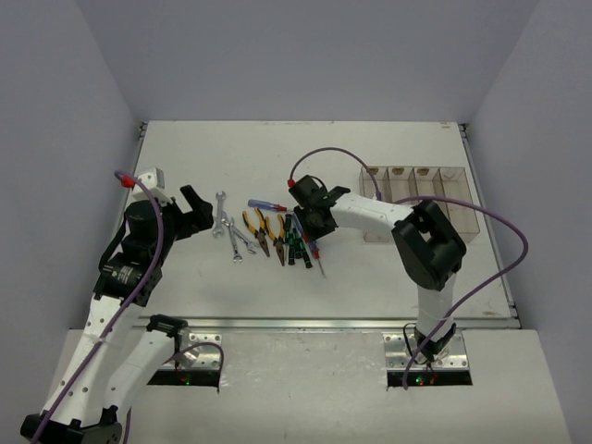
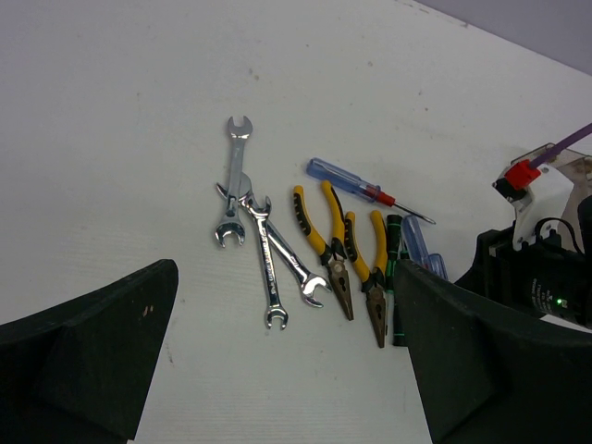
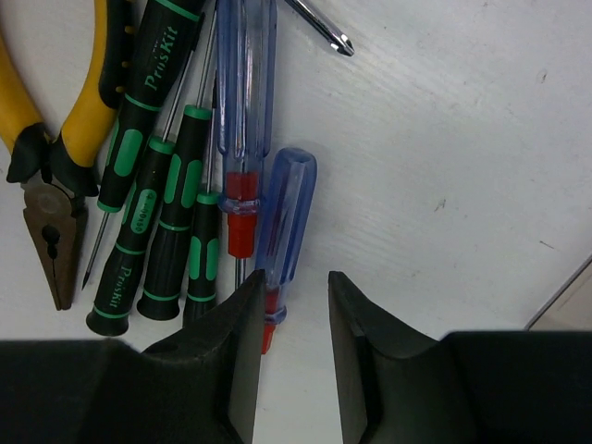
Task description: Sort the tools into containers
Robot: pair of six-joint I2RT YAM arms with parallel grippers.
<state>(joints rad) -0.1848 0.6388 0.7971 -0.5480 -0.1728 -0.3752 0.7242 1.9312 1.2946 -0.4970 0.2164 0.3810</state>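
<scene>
The tools lie in a row on the white table: silver wrenches, two yellow-handled pliers, black-and-green screwdrivers and blue-and-red screwdrivers. My right gripper is open and empty, low over the screwdrivers. One blue-and-red screwdriver lies just beside its left finger. My left gripper is open and empty, held left of the wrenches. The clear containers stand at the right, partly behind the right arm.
The table's back edge and grey walls enclose the area. A metal rail runs along the near edge. The right arm's purple cable loops above the tools.
</scene>
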